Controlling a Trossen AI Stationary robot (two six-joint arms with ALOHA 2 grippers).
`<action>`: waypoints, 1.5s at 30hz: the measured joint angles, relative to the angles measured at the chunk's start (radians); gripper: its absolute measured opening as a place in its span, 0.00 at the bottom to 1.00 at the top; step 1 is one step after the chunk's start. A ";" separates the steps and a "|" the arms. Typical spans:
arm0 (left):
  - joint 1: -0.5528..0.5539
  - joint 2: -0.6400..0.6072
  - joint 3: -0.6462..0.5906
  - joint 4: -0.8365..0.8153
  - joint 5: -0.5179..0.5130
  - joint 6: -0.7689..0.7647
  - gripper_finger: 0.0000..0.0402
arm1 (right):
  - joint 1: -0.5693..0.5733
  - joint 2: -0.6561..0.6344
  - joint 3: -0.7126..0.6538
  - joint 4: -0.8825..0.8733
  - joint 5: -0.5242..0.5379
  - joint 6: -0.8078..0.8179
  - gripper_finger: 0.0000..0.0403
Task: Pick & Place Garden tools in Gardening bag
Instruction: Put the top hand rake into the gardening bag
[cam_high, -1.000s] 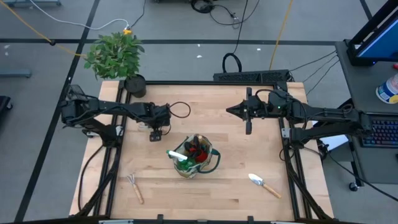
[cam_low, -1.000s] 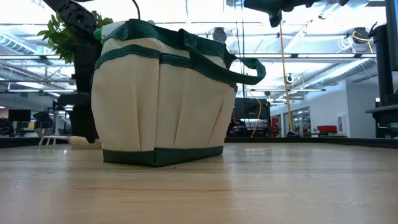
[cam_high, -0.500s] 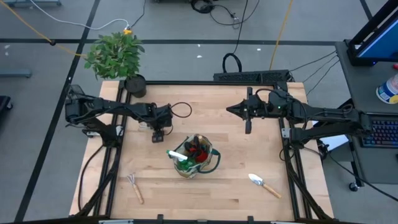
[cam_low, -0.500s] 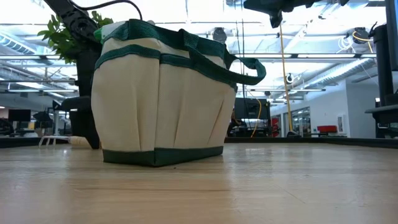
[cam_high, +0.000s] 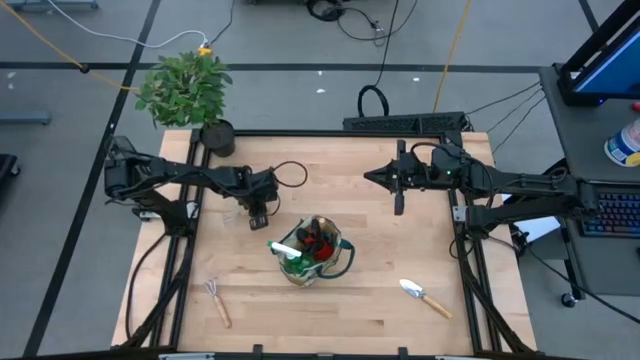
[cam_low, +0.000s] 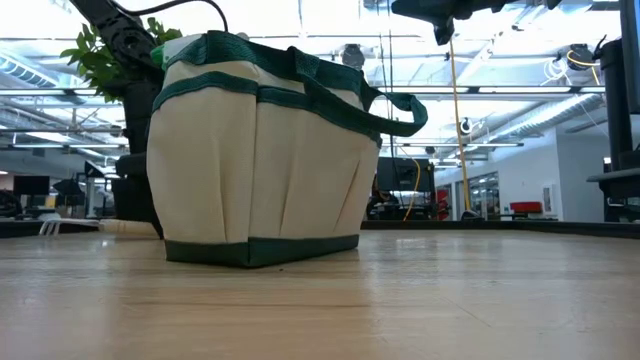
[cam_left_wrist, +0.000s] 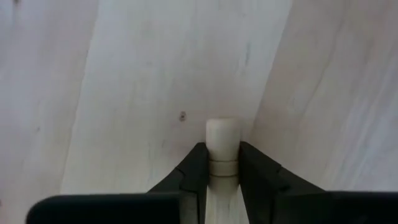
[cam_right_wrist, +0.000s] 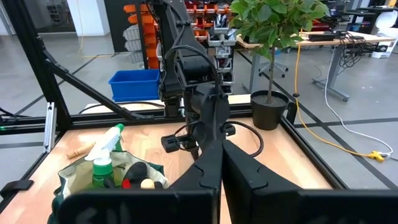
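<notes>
The beige gardening bag (cam_high: 314, 252) with green trim stands at the table's middle. It holds a green spray bottle (cam_high: 290, 250) and red-and-black gloves (cam_high: 322, 240). Just to its far left, my left gripper (cam_high: 258, 215) points down at the table, shut on a pale wooden tool handle (cam_left_wrist: 222, 134). The tool's metal end shows to the left of the gripper. A small rake (cam_high: 218, 302) lies flat near the front left, and a trowel (cam_high: 425, 297) lies near the front right. My right gripper (cam_high: 400, 205) hangs level and shut above the table's far right, touching nothing. My left gripper pinches the wooden handle by its two sides (cam_left_wrist: 222, 167) between its two fingers, just short of the handle's rounded free end, which sticks out past them. The fingers come from above, pointing steeply down, across the handle. The handle (cam_low: 110, 227) lies on the table.
A leafy plant in a black pot (cam_high: 192, 92) stands at the table's far left corner. A black metal frame (cam_high: 330, 132) runs along the table's edges. Bare wood lies between the bag and the front edge.
My left gripper has sunk a little toward the table, rolled about its own axis, and drawn its fingers together on the handle. In the low view the pale tool on the table has slid slightly toward the left edge.
</notes>
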 joint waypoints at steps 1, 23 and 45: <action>0.002 -0.009 -0.001 0.000 -0.003 -0.016 0.17 | 0.000 0.000 0.000 0.000 0.000 0.000 0.00; -0.105 -0.428 0.288 -0.160 -0.130 -0.255 0.17 | 0.000 0.000 0.000 0.000 0.001 -0.038 0.00; -0.393 -0.464 0.367 0.453 -0.149 -0.165 0.17 | -0.072 -0.074 0.001 -0.099 -0.222 0.016 0.00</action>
